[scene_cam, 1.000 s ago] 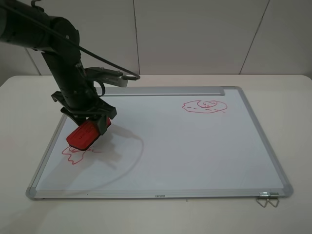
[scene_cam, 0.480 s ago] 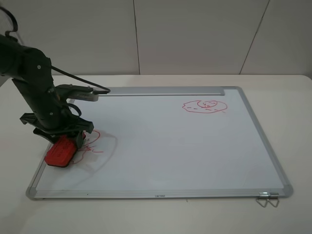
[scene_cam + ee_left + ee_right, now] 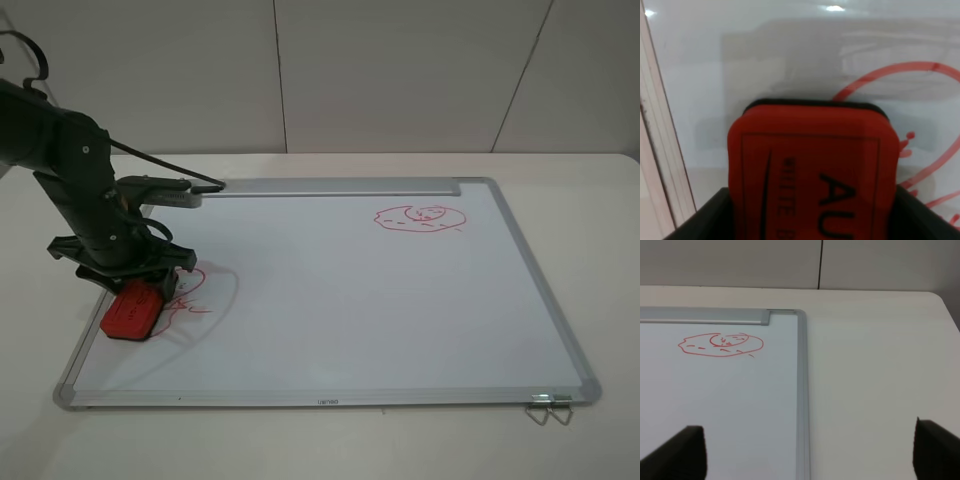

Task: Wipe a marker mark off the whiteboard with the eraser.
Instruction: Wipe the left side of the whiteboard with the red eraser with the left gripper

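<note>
The whiteboard lies flat on the table. My left gripper is shut on the red eraser, which rests on the board near its front left corner. In the left wrist view the eraser fills the lower half with its dark felt base on the board. The red marker mark lies just right of the eraser, its round head curve showing beside the block. My right gripper stands open high above the table, facing the board's far right corner from a distance, with only its fingertips showing.
A second red scribble, a flat oval with dashes, sits at the board's far right. The silver tray strip runs along the far edge. A metal clip lies at the front right corner. White table surrounds the board.
My left arm swung left and down from above the mark, setting the eraser on the board beside the left frame. Over the last half second it shifted slightly right.
</note>
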Controlling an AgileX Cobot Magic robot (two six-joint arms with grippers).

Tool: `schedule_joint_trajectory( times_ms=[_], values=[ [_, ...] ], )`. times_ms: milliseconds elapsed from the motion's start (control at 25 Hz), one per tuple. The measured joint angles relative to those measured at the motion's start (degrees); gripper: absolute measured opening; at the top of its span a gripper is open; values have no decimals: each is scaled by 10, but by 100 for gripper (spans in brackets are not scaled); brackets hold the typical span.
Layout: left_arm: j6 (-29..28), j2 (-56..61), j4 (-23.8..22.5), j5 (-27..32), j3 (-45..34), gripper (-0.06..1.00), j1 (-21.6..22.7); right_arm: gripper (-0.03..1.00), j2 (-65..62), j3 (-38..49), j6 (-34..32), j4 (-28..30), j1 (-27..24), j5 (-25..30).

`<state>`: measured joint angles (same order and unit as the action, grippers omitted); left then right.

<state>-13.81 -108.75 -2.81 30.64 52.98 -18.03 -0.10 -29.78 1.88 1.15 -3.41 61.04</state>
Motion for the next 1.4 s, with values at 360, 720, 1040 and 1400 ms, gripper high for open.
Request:
schedule_joint_trajectory(
  times_ms=[360,720,1040,1400],
  values=[
    [-2,-15,-23,-5,7,57,-45,71,0,0,0,0,0,0],
    [-2,-59,-23,39,81,57,-131,71,0,0,0,0,0,0],
    [-1,-96,-17,91,147,57,-169,71,0,0,0,0,0,0],
    [2,-100,3,95,152,57,-124,71,0,0,0,0,0,0]
  ],
)
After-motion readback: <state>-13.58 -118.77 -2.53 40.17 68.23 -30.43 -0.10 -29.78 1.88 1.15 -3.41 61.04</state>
